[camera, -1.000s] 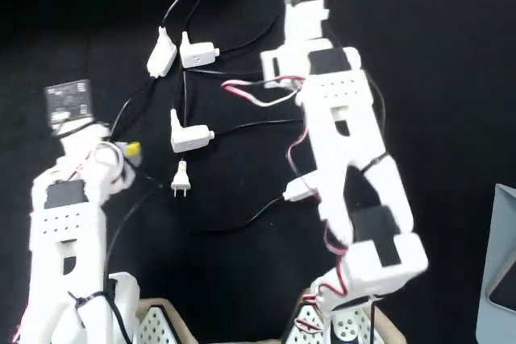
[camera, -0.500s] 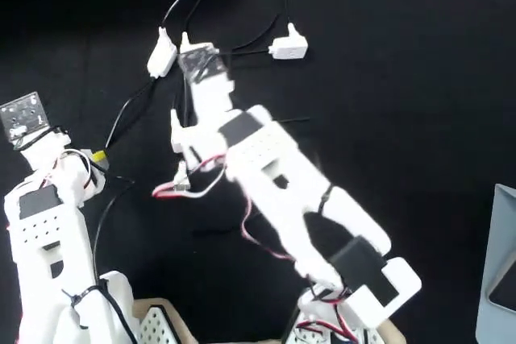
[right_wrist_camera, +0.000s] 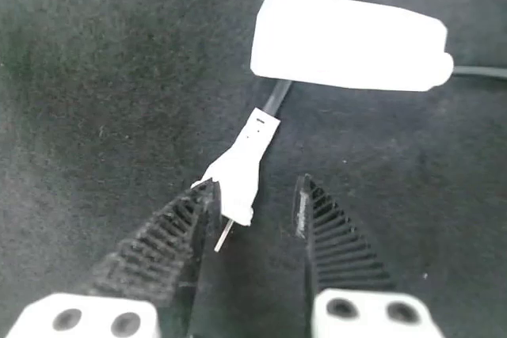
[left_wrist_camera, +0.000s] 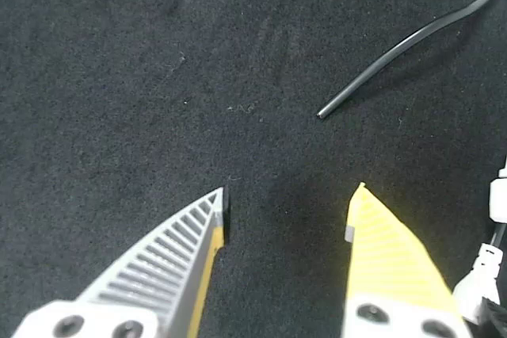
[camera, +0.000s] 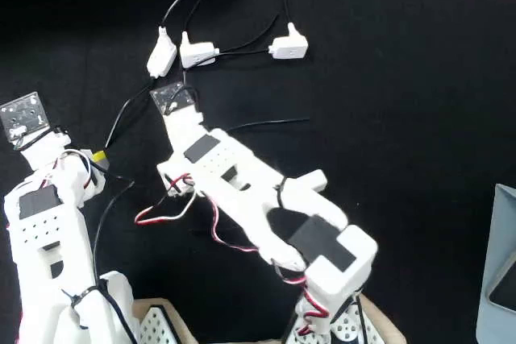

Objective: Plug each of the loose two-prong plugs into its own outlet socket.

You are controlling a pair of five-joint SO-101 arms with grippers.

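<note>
Right wrist view: small white two-prong plug (right_wrist_camera: 240, 168) flat on black cloth (right_wrist_camera: 95, 61). Long axis runs in line with right gripper (right_wrist_camera: 253, 195), prongs toward camera, cord end toward white oblong socket block (right_wrist_camera: 348, 37). Jaws narrowly apart, prongs between them, nothing clamped. Second prong hard to make out; block cut off at frame edge. Left gripper (left_wrist_camera: 289, 199) spread wide over cloth.

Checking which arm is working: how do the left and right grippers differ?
The right gripper sits over a small white plug, near a white outlet socket; the left gripper hangs over bare black cloth near a loose cable end. The left gripper has one yellow finger, the right's are both dark. Both are open, holding nothing.
</note>
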